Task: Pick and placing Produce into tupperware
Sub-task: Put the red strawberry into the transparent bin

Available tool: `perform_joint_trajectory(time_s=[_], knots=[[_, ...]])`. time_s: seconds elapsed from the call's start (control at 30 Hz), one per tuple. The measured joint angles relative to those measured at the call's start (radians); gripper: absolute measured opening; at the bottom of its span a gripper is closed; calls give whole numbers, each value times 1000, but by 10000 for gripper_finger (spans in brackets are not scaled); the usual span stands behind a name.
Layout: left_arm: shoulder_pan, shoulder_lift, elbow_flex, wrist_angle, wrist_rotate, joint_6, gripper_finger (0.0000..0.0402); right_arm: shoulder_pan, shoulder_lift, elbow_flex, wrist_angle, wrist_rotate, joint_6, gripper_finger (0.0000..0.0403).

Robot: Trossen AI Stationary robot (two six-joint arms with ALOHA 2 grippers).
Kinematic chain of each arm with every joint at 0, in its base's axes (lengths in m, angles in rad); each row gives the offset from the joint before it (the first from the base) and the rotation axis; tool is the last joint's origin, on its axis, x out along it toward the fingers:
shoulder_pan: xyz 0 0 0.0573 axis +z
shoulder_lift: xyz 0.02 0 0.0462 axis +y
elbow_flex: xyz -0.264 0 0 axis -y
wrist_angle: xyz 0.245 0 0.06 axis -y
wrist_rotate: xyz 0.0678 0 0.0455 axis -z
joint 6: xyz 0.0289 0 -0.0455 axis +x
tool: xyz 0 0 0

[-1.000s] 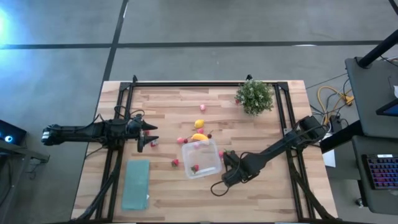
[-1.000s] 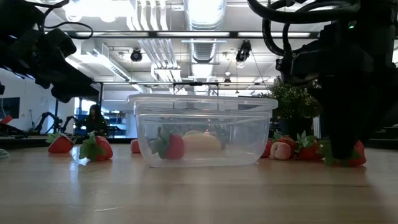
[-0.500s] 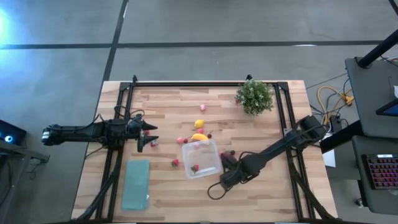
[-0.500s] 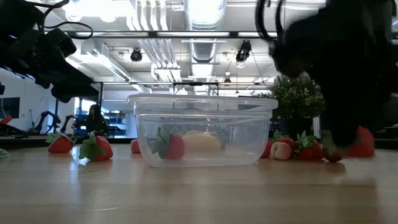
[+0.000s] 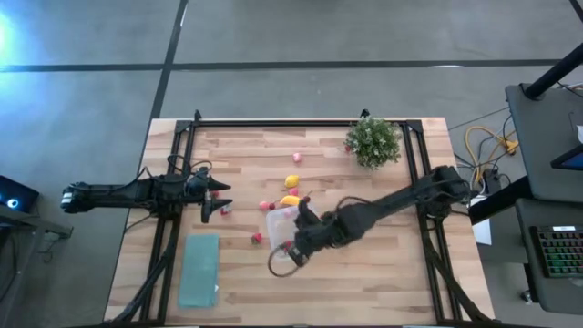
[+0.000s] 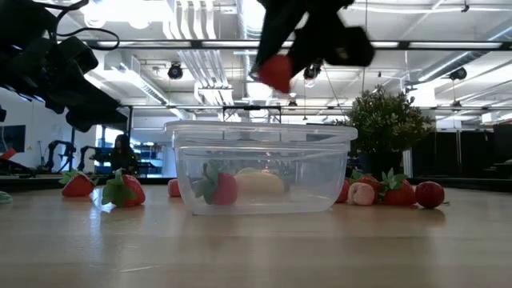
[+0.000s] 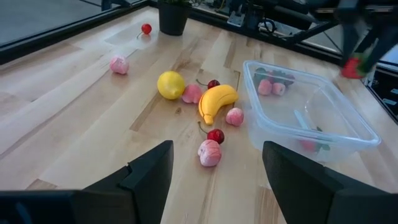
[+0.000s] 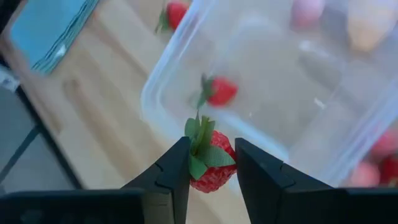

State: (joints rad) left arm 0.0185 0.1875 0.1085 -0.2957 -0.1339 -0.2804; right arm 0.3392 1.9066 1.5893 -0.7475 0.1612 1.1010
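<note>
The tupperware [image 6: 260, 168] is a clear box on the table's middle, partly hidden under my right arm in the high view [image 5: 281, 221]. It holds a strawberry [image 8: 219, 91] and pale pieces. My right gripper [image 5: 293, 242] hovers above the box's near-left part, shut on a red strawberry [image 6: 278, 72]. Lemon [image 7: 171, 84], banana [image 7: 217, 101], cherries and pink pieces lie on the table left of and beyond the box. More strawberries [image 6: 124, 190] rest on the wood. My left gripper [image 5: 219, 200] waits open, left of the fruit. My right gripper pinches the strawberry's red body [image 8: 211, 174] between its two fingers, one on each side, and the green leaves [image 8: 202, 146] stick out past the fingertips. The fingers point down from above. The strawberry is lifted clear, higher than the box's rim [image 6: 260, 128].
A bushy potted plant [image 5: 373, 141] stands at the far right of the table. A flat teal rectangle [image 5: 199, 270] lies at the near left. Black rails [image 5: 171, 228] run along both table sides. A cherry [image 6: 430, 194] and strawberries lie right of the box.
My right gripper has risen from the table to the right of the box and swung left over the box. It has carried the strawberry up with it. The strawberry stood at table height and now hangs above the rim. A cherry has stayed behind.
</note>
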Motion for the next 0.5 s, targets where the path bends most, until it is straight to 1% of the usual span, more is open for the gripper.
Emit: perform_joint_trajectory(time_s=[0.13,0.2,0.37,0.5], knots=[[0,0,0,0,-1,0,233,-52,47,18,-7,-21,-50,111],[0,1,0,0,-1,0,233,-63,76,26,-17,-37,-58,119],[0,0,0,-1,0,0,233,-62,128,68,-69,-38,-84,164],[0,0,0,0,0,0,233,-62,142,110,-118,-20,-107,206]])
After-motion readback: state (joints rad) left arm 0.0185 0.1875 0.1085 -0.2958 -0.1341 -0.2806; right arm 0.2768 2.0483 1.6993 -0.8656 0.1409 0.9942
